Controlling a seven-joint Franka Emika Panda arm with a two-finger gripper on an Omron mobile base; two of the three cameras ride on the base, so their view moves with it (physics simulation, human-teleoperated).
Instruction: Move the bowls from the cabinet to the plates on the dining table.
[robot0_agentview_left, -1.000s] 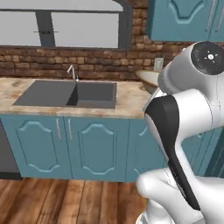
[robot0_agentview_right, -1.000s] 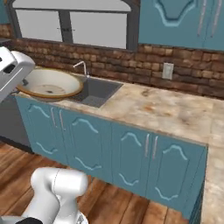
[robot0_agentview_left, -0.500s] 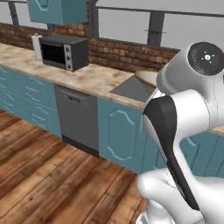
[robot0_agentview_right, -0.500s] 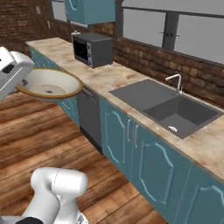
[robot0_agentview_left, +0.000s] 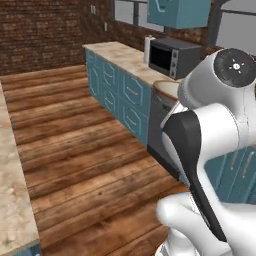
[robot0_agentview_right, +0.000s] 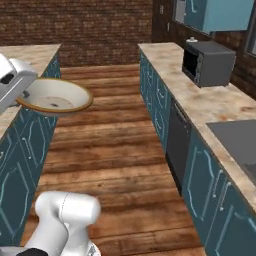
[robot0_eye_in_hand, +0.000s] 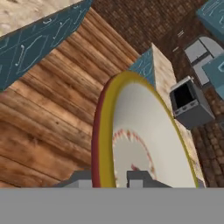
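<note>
Aloft, pincer (robot0_eye_in_hand: 117, 178) clamping bowl (robot0_eye_in_hand: 144, 140) rim

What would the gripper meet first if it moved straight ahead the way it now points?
Shut on the bowl, the gripper points down toward the wooden floor; probably open air before that, depth unclear.

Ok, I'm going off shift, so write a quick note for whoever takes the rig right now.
Gripper: shut on the bowl's rim, carried level above the wood floor.
Dining table: at the left in the right base view; no plates visible on it here.
Done: one bowl taken up.
Left: set this bowl on a plate, then move the second bowl. Cabinet and second bowl can't be placed from these views.
</note>
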